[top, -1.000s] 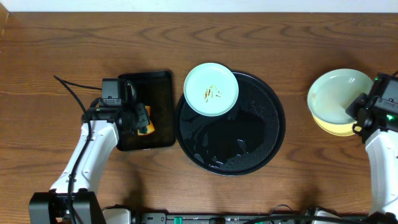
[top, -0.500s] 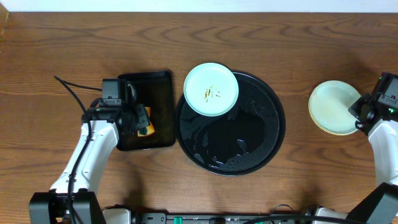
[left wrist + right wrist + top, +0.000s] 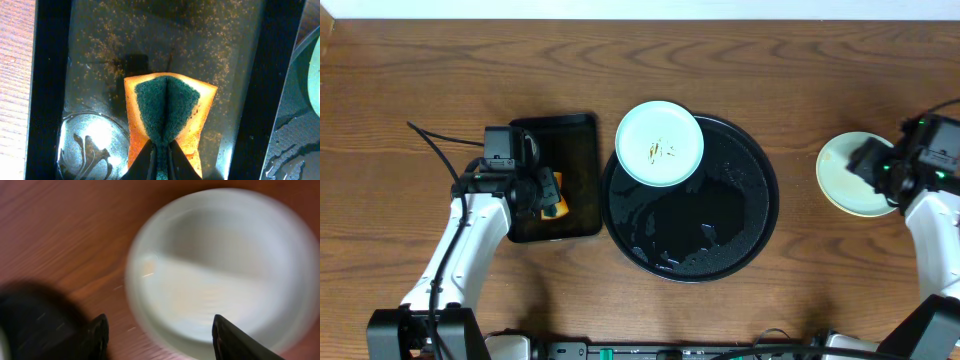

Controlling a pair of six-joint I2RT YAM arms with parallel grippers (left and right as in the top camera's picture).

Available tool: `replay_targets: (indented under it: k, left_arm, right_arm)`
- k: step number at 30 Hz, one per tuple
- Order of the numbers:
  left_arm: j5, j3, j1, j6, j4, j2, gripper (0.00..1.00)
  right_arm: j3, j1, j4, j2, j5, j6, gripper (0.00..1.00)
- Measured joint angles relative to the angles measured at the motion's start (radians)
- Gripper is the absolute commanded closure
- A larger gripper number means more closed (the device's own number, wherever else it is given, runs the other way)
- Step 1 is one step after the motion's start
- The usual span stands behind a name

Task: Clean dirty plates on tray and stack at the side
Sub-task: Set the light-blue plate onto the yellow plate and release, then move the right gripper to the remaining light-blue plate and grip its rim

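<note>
The tray (image 3: 720, 230) was glossy wet black; beside it, the table (image 3: 420, 70) was grained wood, the sponge (image 3: 167, 107) rough green-faced.

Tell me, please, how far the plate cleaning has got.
Done: a stack of clean-looking plates sits on the table at the right, with the right fingers open above it. In hand: the left fingers pinch a sponge over the rectangular tray. Left: one smeared plate on the round tray, not yet wiped or stacked.
</note>
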State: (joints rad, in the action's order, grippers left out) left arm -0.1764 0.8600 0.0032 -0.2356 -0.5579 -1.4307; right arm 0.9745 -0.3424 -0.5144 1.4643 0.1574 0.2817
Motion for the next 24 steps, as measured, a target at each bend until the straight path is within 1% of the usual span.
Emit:
replay_targets:
  k: [3, 6, 13, 17, 24]
  left_arm:
    - [0.000, 0.000, 0.000, 0.000, 0.000, 0.000, 0.91]
    - [0.000, 0.000, 0.000, 0.000, 0.000, 0.000, 0.91]
    - [0.000, 0.000, 0.000, 0.000, 0.000, 0.000, 0.91]
    - [0.000, 0.000, 0.000, 0.000, -0.005, 0.000, 0.91]
    - [0.000, 0.000, 0.000, 0.000, -0.012, 0.000, 0.91]
  right_arm:
    - [0.002, 0.075, -0.022, 0.000, 0.057, -0.027, 0.41]
    - [0.022, 0.175, -0.081, 0.001, 0.093, -0.050, 0.41]
    - [0.171, 0.345, -0.232, 0.001, 0.108, -0.089, 0.41]
    - [0.228, 0.423, -0.235, 0.001, 0.099, -0.099, 0.41]
    - [0.237, 0.549, -0.218, 0.001, 0.048, -0.106, 0.39]
